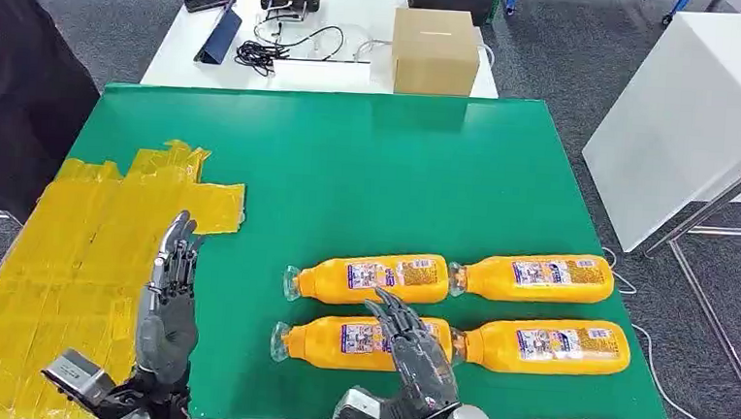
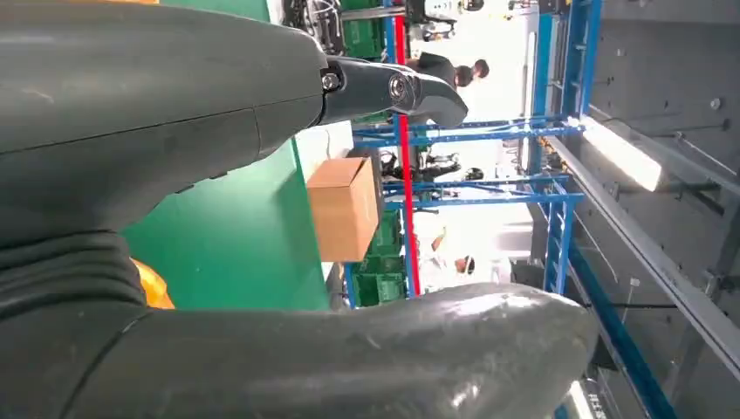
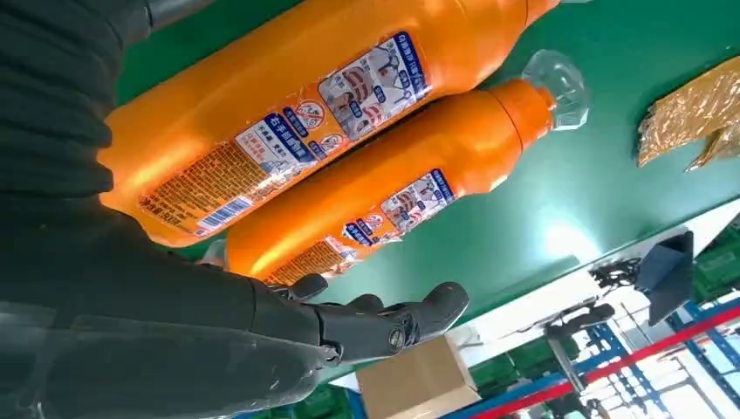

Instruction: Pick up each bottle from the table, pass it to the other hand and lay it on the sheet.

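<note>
Several orange bottles with clear caps lie on their sides on the green table, in two rows of two. My right hand hovers over the near-left bottle with fingers spread and nothing in it. Close beneath that hand lie the near-left bottle and the far-left bottle. The far-left bottle, far-right bottle and near-right bottle lie untouched. My left hand is raised beside the yellow sheet, fingers straight and apart, empty. Thumb and fingers of the left hand frame the table.
A cardboard box stands at the table's far edge. Behind it is a white table with black cables and devices. A white cabinet stands to the right. A person in dark clothing is at the left.
</note>
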Robot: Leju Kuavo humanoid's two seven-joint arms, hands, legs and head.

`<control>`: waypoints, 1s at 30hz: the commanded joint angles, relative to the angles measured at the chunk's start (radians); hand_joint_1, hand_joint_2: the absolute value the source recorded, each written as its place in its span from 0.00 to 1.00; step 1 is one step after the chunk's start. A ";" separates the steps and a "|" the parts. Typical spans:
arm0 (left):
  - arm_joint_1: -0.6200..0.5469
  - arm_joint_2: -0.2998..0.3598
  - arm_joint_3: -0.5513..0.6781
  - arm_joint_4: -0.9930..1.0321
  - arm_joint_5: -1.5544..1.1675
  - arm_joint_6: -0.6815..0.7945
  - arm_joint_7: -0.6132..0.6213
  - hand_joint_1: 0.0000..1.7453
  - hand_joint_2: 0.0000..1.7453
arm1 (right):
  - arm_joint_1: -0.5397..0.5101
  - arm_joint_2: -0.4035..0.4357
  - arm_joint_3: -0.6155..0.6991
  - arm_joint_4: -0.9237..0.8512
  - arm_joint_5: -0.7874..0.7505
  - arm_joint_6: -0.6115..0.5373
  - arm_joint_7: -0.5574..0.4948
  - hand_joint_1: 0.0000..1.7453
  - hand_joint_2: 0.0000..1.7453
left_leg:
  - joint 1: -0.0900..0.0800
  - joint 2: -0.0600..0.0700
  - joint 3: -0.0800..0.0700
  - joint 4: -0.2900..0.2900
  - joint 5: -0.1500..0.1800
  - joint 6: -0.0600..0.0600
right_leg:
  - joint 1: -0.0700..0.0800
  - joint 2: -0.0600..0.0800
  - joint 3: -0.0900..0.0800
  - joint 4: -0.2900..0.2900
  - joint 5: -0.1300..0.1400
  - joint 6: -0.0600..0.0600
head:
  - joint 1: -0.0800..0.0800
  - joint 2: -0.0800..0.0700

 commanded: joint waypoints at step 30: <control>-0.024 -0.007 0.004 -0.006 -0.011 -0.017 0.032 0.00 0.00 | -0.047 0.027 -0.003 0.096 0.163 0.029 0.180 0.00 1.00 | 0.000 0.000 0.002 -0.001 0.000 0.000 | 0.000 0.000 0.002 -0.001 0.000 0.000 | 0.000 0.000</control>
